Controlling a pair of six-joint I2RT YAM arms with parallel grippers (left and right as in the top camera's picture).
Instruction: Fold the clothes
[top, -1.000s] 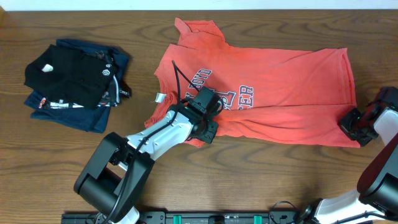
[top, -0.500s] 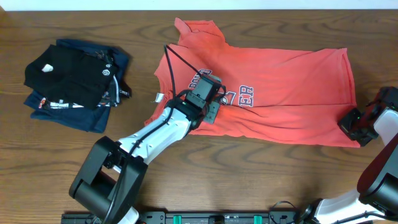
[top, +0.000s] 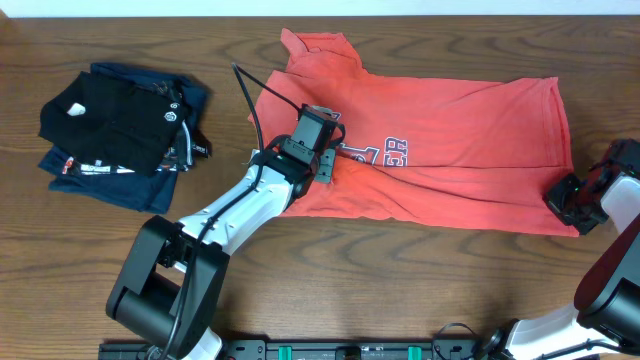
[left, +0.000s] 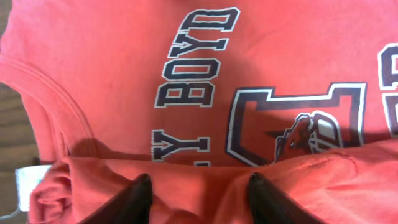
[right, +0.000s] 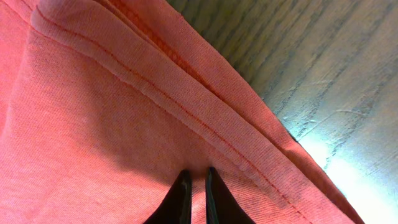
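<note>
The clothes (top: 470, 130), a coral T-shirt with a dark-lettered chest print (left: 205, 81), lie spread across the middle of the table. Their near-left edge is folded up over the lower part of the print. My left gripper (top: 322, 158) hovers on that fold, open. Its two dark fingertips (left: 140, 186) stand well apart, with the folded cloth (left: 199, 186) lying loose between them. At the shirt's near-right corner, my right gripper (top: 562, 195) is shut on the hem. In the right wrist view its fingers (right: 185, 180) pinch a thin ridge of the coral fabric (right: 93, 112).
A folded black garment (top: 110, 115) sits on a folded navy one (top: 140, 190) at the far left. A small white neck label (top: 257, 156) pokes out at the shirt's left edge. Bare wooden table (right: 311, 62) runs beyond the right hem.
My left gripper carried the shirt's near-left edge away from me, over the print, and then opened and let it go. The right gripper has not moved.
</note>
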